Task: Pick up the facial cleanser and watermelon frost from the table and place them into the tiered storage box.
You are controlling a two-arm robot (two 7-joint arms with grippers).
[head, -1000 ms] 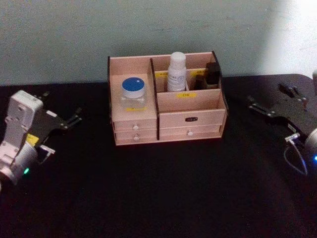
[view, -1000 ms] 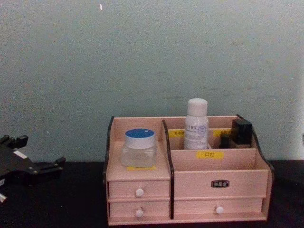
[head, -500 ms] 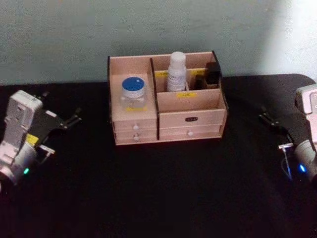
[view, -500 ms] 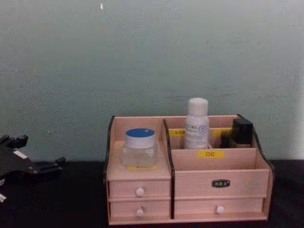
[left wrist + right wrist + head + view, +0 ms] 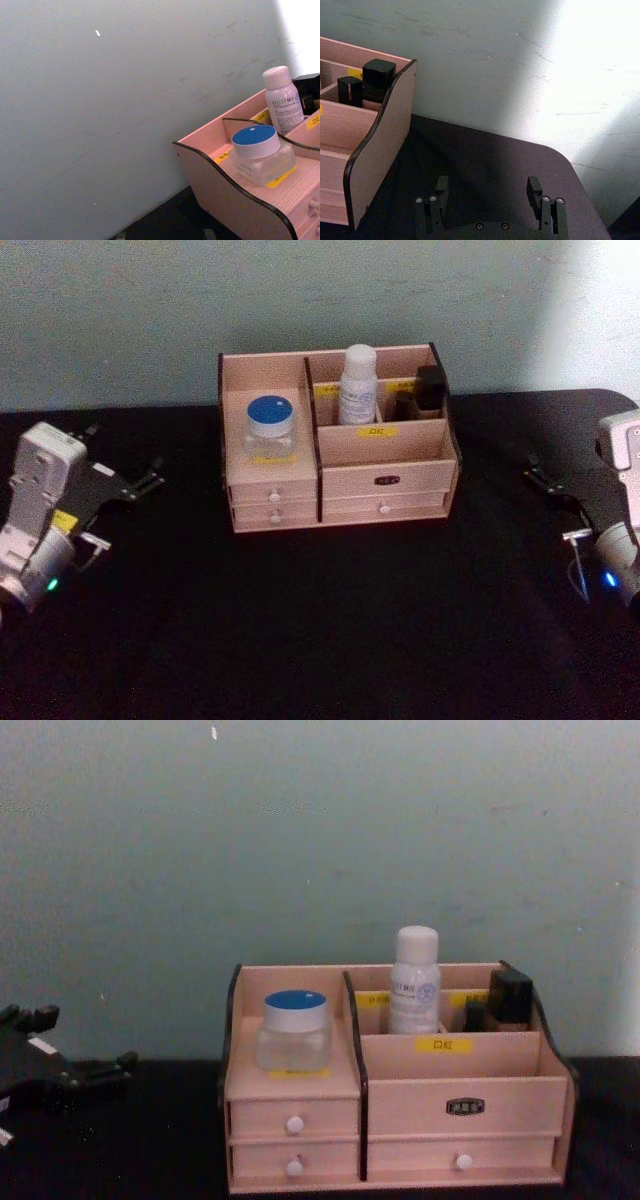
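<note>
Head view: the left end effector (image 5: pixel 125 485) hovers low over the black desk (image 5: pixel 330 630), fingers apart and empty; the tiered storage box (image 5: pixel 385 480) stands well off to its right. The right end effector (image 5: pixel 550 483) sits far to the box's other side.

Right wrist view: its fingers (image 5: pixel 441 187) are spread wide, holding nothing.

Chest view: a blue-lidded jar (image 5: pixel 294 1030) and a white bottle (image 5: pixel 414 982) stand in the box.
</note>
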